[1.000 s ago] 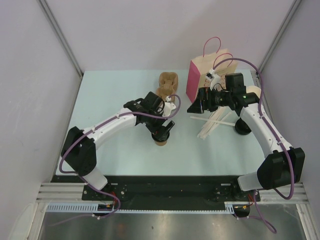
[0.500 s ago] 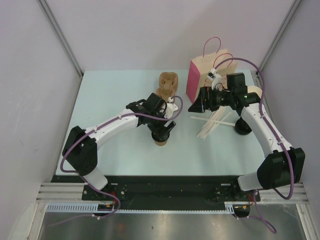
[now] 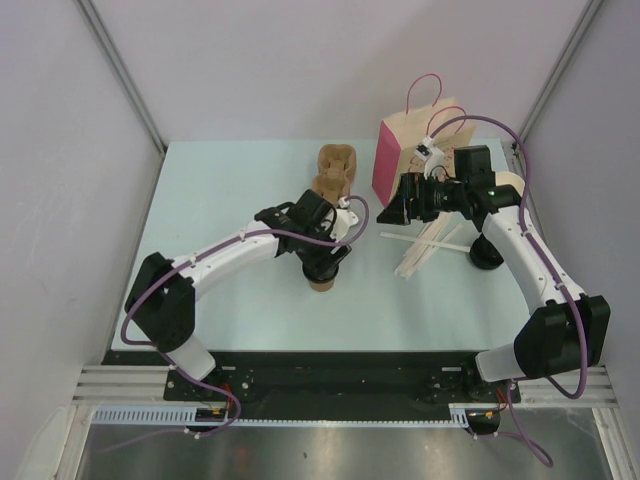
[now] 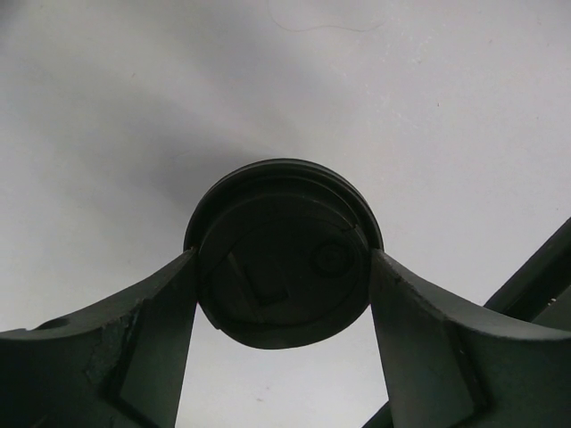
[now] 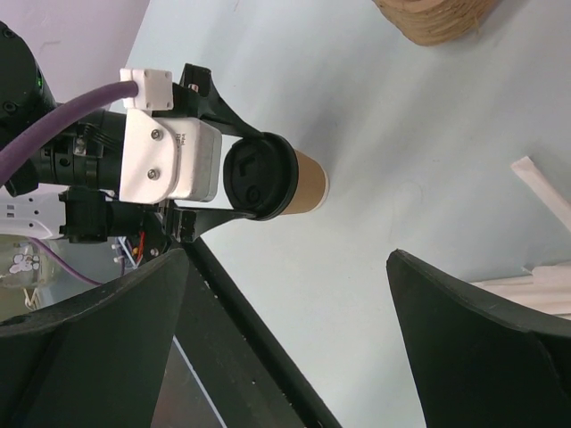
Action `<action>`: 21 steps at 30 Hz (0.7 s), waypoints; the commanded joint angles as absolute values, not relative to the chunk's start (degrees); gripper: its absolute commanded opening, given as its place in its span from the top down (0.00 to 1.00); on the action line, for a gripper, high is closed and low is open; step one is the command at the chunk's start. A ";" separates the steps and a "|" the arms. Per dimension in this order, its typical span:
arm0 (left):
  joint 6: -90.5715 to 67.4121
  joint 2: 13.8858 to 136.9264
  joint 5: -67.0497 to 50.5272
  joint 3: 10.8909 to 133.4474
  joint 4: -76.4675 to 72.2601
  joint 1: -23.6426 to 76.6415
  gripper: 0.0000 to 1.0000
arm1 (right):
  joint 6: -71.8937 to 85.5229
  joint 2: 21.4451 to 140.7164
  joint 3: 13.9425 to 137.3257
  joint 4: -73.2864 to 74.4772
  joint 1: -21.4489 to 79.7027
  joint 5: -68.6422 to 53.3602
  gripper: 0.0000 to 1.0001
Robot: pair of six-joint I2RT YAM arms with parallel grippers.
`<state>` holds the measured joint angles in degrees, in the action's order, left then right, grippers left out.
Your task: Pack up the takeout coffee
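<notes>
The takeout coffee (image 3: 321,282) is a small brown paper cup with a round black lid. It stands on the table in the middle. My left gripper (image 3: 323,264) comes down over it. In the left wrist view the black lid (image 4: 284,254) sits between the two fingers (image 4: 152,339), which touch its sides. The right wrist view shows the cup (image 5: 299,183) with the left gripper's fingers round its lid. My right gripper (image 3: 394,212) is open and empty, beside the pink paper bag (image 3: 387,160), which stands upright at the back right.
A pale beige cup carrier (image 3: 335,168) lies behind the coffee, and also shows in the right wrist view (image 5: 437,18). White stirrer sticks (image 3: 428,248) lie to the right of the coffee, under the right arm. A black object (image 3: 487,256) stands near the right edge.
My left wrist has shifted slightly to the right over the cup. My right gripper has stayed still. The cup has not moved.
</notes>
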<state>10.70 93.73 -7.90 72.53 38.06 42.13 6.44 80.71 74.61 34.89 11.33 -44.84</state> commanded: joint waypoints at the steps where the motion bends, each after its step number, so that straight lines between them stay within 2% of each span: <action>1: 12.04 91.15 -5.63 72.42 39.55 42.28 0.43 | 7.03 80.95 76.55 33.22 11.07 -45.00 0.00; 2: 12.04 89.75 -5.45 72.60 39.99 41.93 0.50 | 7.03 80.86 76.55 33.14 11.07 -45.00 0.01; 5: 12.22 87.99 -5.19 73.56 41.47 39.83 0.58 | 7.03 81.04 76.64 32.96 11.07 -45.00 0.01; 8: 13.18 87.28 -5.36 76.02 43.84 35.44 0.61 | 7.12 81.65 77.08 32.87 11.07 -45.17 0.00; 13: 18.88 88.50 -4.14 82.52 45.97 23.42 0.62 | 6.94 82.88 78.48 32.61 11.60 -45.44 0.00; 21: 24.09 100.97 -5.09 97.44 46.49 5.90 0.62 | 6.68 84.90 79.98 31.82 12.39 -45.62 0.00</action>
